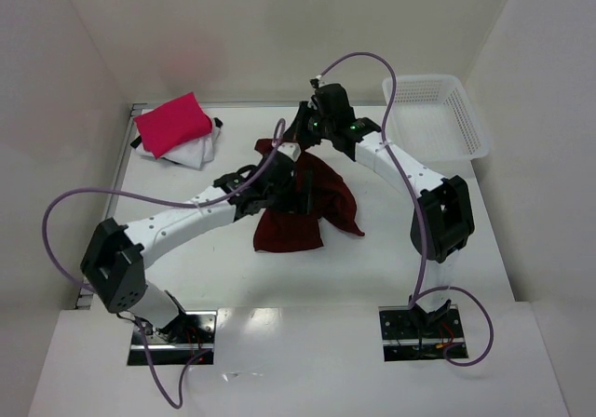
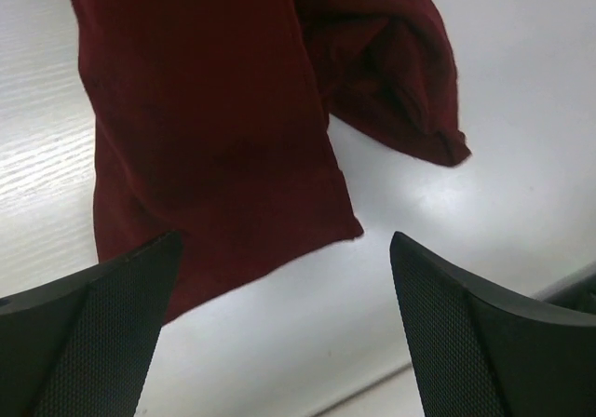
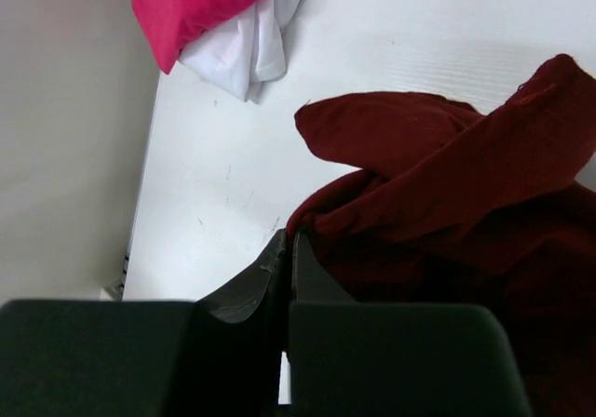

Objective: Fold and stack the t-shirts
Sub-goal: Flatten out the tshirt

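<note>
The right gripper (image 3: 287, 249) has its two fingers pressed tight together on an edge of the maroon t-shirt (image 3: 438, 212), pinching it right at the tips; from there the cloth runs off to the gripper's right in a thick rumpled fold, with one rounded lobe lying on the white table (image 3: 214, 203) just ahead of it; from above, the shirt drapes down from that pinch and spreads onto the table toward the arms' bases; the left gripper (image 2: 284, 245) stands spread wide with nothing in it, the shirt's lower corner lying on the table below, seen between its fingers; well ahead and to the left of the right gripper, at the table's corner, the folded pink-red t-shirt (image 3: 186, 3) lies on top of the white t-shirt (image 3: 242, 54); a white mesh basket (image 1: 424, 81) sits off on that gripper's other side, well apart from the cloth
</note>
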`<state>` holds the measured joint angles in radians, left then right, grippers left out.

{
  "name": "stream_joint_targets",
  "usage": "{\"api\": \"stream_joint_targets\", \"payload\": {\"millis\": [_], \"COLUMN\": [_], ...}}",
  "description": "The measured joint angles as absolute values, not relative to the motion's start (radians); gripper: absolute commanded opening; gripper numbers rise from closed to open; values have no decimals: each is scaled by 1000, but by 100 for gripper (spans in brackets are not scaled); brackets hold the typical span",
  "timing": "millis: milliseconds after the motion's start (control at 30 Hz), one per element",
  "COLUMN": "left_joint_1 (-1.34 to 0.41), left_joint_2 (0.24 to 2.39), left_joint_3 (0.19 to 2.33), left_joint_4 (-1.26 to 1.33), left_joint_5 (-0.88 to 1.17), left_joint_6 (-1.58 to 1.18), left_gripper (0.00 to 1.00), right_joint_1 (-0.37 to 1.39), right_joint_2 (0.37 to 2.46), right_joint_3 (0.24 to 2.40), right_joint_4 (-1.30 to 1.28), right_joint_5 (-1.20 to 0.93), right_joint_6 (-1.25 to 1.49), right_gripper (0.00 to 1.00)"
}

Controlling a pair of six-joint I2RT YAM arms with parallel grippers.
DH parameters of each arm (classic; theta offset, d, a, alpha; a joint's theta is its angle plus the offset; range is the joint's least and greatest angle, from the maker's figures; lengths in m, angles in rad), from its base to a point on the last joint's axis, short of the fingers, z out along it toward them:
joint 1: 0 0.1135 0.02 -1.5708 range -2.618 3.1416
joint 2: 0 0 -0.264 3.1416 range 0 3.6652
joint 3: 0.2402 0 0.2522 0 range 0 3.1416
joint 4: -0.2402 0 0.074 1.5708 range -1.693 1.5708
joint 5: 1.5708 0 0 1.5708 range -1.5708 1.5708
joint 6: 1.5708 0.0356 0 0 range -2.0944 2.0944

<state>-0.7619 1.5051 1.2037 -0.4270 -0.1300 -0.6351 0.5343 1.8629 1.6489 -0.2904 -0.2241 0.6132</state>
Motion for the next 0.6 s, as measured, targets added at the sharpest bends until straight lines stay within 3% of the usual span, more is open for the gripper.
{"api": "stream_joint_targets", "payload": {"millis": [600], "left_joint_1": [-918], "left_joint_2": [1727], "left_joint_3": [1296], "left_joint_4": [-372], "left_joint_5": [-531], "left_joint_6": [-831], "left_gripper": [100], "right_joint_1": [534], "right_joint_2": [1863], "right_joint_3": [1649], "right_joint_4": [-290], "right_joint_5": [-225], "right_joint_6": [631], "right_gripper": [0]}}
